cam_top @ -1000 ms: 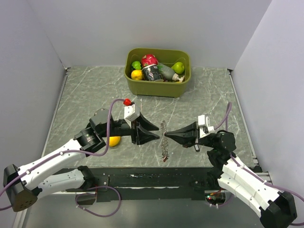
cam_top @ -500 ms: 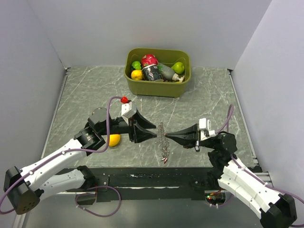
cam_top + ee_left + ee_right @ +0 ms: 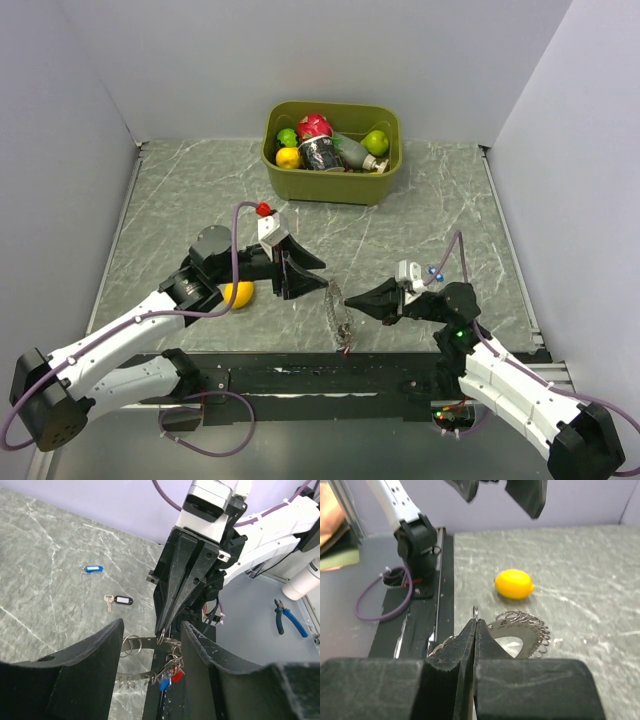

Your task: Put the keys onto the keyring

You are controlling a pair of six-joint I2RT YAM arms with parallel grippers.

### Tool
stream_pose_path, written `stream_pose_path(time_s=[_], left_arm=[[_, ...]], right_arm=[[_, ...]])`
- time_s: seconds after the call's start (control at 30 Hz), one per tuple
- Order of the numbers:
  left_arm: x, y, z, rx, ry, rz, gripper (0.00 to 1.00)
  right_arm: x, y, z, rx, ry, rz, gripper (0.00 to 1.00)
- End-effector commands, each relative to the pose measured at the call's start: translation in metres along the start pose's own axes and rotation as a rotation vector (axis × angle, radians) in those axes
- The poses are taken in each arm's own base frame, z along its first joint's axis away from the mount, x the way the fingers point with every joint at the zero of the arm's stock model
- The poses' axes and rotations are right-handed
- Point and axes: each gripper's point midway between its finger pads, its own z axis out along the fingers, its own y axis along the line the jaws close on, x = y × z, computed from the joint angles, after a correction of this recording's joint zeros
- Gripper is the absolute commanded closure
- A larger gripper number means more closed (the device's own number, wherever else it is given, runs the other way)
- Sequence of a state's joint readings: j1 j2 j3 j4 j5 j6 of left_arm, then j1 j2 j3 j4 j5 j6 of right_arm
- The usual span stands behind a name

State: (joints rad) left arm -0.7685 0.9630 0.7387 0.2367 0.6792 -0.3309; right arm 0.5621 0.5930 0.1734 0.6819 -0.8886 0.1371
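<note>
Two loose keys, a blue key point(image 3: 93, 569) and a black key point(image 3: 120, 600), lie on the desk point(image 3: 45, 540) at two o'clock from the keyring point(image 3: 142, 641), which already carries red and blue ones. Right jaws pinch its rim; left jaws spread apart.

The toothed grey keyring point(image 3: 522, 616) hangs just beyond the left gripper's point(image 3: 151, 625) spread fingers, with a rim loop pinched in the right gripper point(image 3: 475, 621). Red and blue keys point(image 3: 169, 679) dangle beneath it. Two loose keys point(image 3: 120, 600) lie beyond the right gripper.
</note>
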Motion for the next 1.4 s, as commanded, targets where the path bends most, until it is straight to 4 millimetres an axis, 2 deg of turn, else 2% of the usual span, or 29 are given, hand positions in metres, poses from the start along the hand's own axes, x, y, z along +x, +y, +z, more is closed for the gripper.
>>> stream_pose_path(time_s=[0.0, 0.23, 0.3, 0.33, 0.37, 0.43, 0.53, 0.7, 0.73, 0.8, 0.83, 0.87, 0.9, 1.0, 1.03, 1.13, 1.27, 1.37], left_arm=[[0.0, 0.005, 0.0, -0.022, -0.004, -0.004, 0.44], [0.001, 0.008, 0.0, -0.035, -0.005, -0.007, 0.43], [0.001, 0.008, 0.001, -0.031, -0.003, -0.01, 0.42], [0.002, 0.008, 0.001, -0.033, -0.003, -0.012, 0.42], [0.002, 0.009, 0.001, -0.035, -0.004, -0.015, 0.42], [0.003, 0.009, 0.001, -0.035, -0.001, -0.019, 0.41], [0.002, 0.009, 0.0, -0.04, -0.004, -0.021, 0.4], [0.003, 0.012, -0.002, -0.064, -0.005, -0.021, 0.37], [0.002, 0.012, -0.002, -0.065, -0.007, -0.021, 0.37], [0.005, 0.013, -0.002, -0.064, -0.004, -0.026, 0.36], [0.005, 0.014, -0.001, -0.067, -0.006, -0.027, 0.36], [0.006, 0.015, 0.0, -0.066, -0.004, -0.03, 0.36], [0.006, 0.015, 0.0, -0.063, -0.003, -0.032, 0.36], [0.007, 0.016, 0.002, -0.064, 0.004, -0.035, 0.36], [0.007, 0.016, 0.001, -0.066, 0.004, -0.034, 0.36], [0.008, 0.02, -0.002, -0.092, -0.004, -0.036, 0.35], [0.011, 0.036, -0.007, -0.161, -0.021, -0.07, 0.35], [0.015, 0.05, -0.011, -0.209, -0.025, -0.114, 0.35]], right_arm=[[0.002, -0.01, -0.001, 0.043, 0.014, -0.055, 1.0], [0.016, -0.03, 0.0, 0.123, 0.064, -0.031, 1.0], [0.024, -0.037, 0.004, 0.13, 0.098, 0.006, 1.0], [0.039, -0.041, 0.006, 0.134, 0.147, 0.059, 1.0], [0.037, -0.044, 0.01, 0.122, 0.157, 0.067, 1.0], [0.054, -0.047, 0.015, 0.11, 0.213, 0.141, 1.0], [0.063, -0.054, 0.021, 0.121, 0.221, 0.196, 1.0], [0.065, -0.066, 0.029, 0.175, 0.206, 0.203, 1.0], [0.064, -0.069, 0.031, 0.193, 0.203, 0.196, 0.95], [0.056, -0.07, 0.034, 0.187, 0.176, 0.179, 0.78], [0.054, -0.068, 0.036, 0.173, 0.173, 0.175, 0.73], [0.047, -0.068, 0.041, 0.158, 0.165, 0.159, 0.65], [0.049, -0.066, 0.042, 0.149, 0.181, 0.167, 0.44], [0.039, -0.067, 0.046, 0.145, 0.16, 0.138, 0.18], [0.037, -0.068, 0.044, 0.158, 0.15, 0.132, 0.13], [0.036, -0.073, 0.039, 0.218, 0.135, 0.124, 0.06], [0.04, -0.078, 0.035, 0.257, 0.13, 0.129, 0.06], [0.054, -0.079, 0.038, 0.259, 0.191, 0.165, 0.09]])
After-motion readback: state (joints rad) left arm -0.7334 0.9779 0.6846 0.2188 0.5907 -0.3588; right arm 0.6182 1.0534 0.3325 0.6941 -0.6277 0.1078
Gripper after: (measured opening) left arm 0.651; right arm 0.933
